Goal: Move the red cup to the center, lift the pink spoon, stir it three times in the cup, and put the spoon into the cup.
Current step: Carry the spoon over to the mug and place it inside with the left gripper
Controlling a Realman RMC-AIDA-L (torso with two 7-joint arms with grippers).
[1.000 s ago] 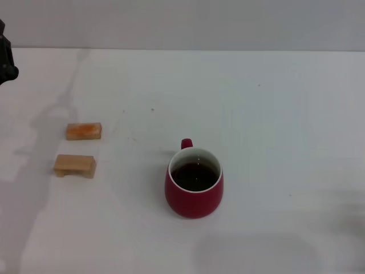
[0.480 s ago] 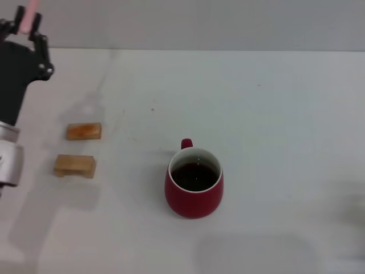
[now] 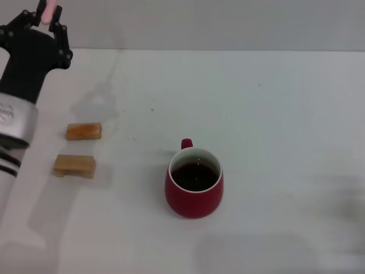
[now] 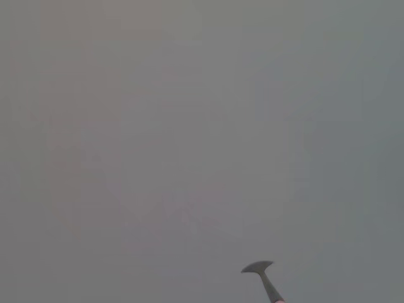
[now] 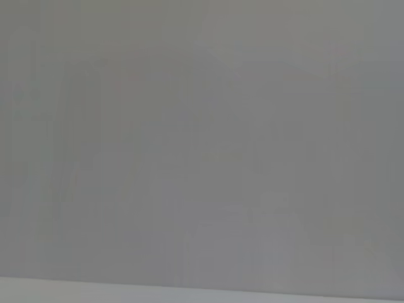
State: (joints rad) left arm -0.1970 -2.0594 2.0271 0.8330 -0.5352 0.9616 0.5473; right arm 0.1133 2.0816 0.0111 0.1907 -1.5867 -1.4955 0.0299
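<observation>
Carrying the pink spoon (image 3: 51,9), my left gripper (image 3: 49,17) pinches its handle, apparently, high at far left; the red cup (image 3: 194,184) sits mid-table. Next: bring the spoon's bowl over the cup, lower, stir.

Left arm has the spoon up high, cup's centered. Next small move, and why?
Probably carry the left gripper, shut on the pale pink-handled metal spoon, rightward until above the rounded dark red ceramic mug. The mug stands mid-table, far from the spoon, mouth unobstructed.
</observation>
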